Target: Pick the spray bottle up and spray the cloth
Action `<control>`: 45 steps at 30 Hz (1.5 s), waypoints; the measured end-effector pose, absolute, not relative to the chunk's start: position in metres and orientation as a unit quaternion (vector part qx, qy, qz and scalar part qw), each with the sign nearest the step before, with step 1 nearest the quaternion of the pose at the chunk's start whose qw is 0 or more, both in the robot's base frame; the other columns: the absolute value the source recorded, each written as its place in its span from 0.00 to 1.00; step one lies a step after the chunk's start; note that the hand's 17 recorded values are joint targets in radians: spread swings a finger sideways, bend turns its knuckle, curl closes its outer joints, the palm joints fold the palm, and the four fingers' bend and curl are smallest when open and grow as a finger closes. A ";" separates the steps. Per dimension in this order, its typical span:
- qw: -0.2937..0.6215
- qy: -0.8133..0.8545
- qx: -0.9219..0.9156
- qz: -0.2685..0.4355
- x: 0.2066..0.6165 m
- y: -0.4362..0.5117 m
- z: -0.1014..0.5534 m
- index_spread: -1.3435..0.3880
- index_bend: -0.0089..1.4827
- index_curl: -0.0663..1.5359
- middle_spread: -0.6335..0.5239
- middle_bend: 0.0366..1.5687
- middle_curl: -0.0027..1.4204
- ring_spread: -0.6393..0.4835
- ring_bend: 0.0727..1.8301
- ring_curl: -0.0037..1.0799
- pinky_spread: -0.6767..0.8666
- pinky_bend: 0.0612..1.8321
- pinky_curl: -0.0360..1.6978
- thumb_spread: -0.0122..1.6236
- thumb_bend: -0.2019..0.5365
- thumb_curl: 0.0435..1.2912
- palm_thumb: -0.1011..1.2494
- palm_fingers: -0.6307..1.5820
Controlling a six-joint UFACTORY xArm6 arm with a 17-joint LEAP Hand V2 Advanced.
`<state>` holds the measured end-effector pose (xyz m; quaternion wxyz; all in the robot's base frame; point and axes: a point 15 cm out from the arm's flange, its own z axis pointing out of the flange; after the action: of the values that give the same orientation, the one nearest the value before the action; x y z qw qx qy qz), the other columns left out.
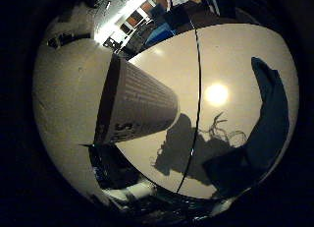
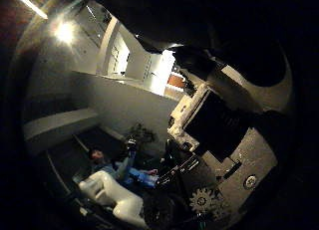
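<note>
The spray bottle (image 1: 132, 104), a pale ribbed cylinder with print near its end, fills the little finger side palm view close against the palm. It stands on the white table (image 1: 172, 65). The blue cloth (image 1: 267, 101) lies flat on the table, away from the bottle. The shadow of the hand and bottle (image 1: 191, 143) falls on the table between them. In the thumb side palm view my right hand (image 2: 227, 140) shows as white and black parts with gears, its fingers curled in. A white moulded part (image 2: 112, 195) lies by them; I cannot tell what it is.
A dark seam (image 1: 199, 80) runs across the table, with a bright lamp reflection (image 1: 216, 93) beside it. Shelves and boxes (image 1: 147, 13) stand beyond the table's far edge. The thumb side palm view looks out at room walls and a ceiling light (image 2: 66, 32).
</note>
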<state>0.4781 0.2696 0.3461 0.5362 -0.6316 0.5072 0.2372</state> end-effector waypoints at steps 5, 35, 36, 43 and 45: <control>0.536 0.504 -0.629 0.250 0.481 0.274 0.331 0.62 0.69 0.71 0.41 0.84 0.64 0.36 0.72 0.79 0.31 0.77 0.46 0.64 0.26 0.47 0.89 0.79; 0.523 0.496 -0.629 0.293 0.473 0.287 0.299 0.60 0.48 0.64 0.41 0.72 0.54 0.38 0.67 0.63 0.24 0.69 0.38 0.58 0.22 0.45 0.73 0.76; 0.522 0.491 -0.630 0.298 0.469 0.289 0.299 0.59 0.43 0.63 0.41 0.69 0.53 0.38 0.67 0.62 0.22 0.69 0.37 0.57 0.23 0.45 0.71 0.76; 0.519 0.473 -0.640 0.311 0.459 0.293 0.296 0.56 0.18 0.62 0.37 0.52 0.49 0.36 0.62 0.53 0.17 0.69 0.33 0.55 0.24 0.44 0.68 0.70; 0.517 0.474 -0.640 0.314 0.459 0.293 0.293 0.56 0.14 0.61 0.38 0.45 0.48 0.36 0.61 0.52 0.16 0.68 0.32 0.56 0.24 0.43 0.68 0.68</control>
<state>0.4590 0.2932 0.2933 0.5174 -0.6397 0.4741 0.3137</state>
